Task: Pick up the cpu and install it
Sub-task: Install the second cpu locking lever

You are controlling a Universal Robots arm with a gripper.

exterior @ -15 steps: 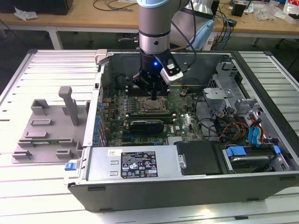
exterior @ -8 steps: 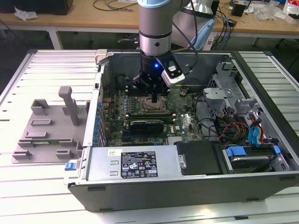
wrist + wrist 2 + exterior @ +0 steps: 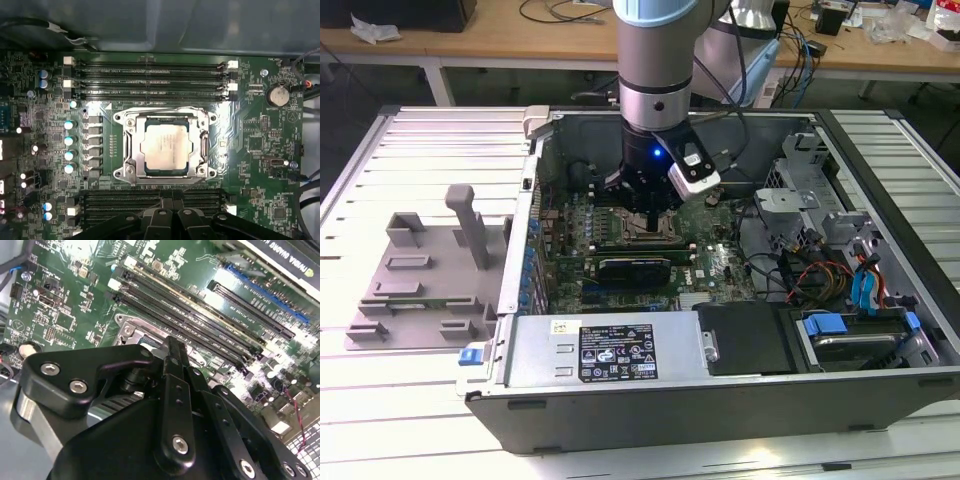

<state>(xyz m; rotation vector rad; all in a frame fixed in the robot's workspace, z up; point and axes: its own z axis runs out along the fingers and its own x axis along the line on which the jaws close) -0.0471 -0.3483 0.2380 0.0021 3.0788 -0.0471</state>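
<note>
Already the cpu point(image 3: 166, 141) lies square in its socket point(image 3: 202, 145), so the pincer point(image 3: 170, 220), shut and empty, should lift straight off.

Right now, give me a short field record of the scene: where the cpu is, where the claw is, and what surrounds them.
cpu: silvery square chip lying flat inside the socket frame on the motherboard, in the first wrist view
claw: black linkage over the socket area, down inside the computer case
claw contact with cpu: none
memory slots: black rows on both sides of the socket
fixture: grey plastic block outside the case, on the exterior view's left
</note>
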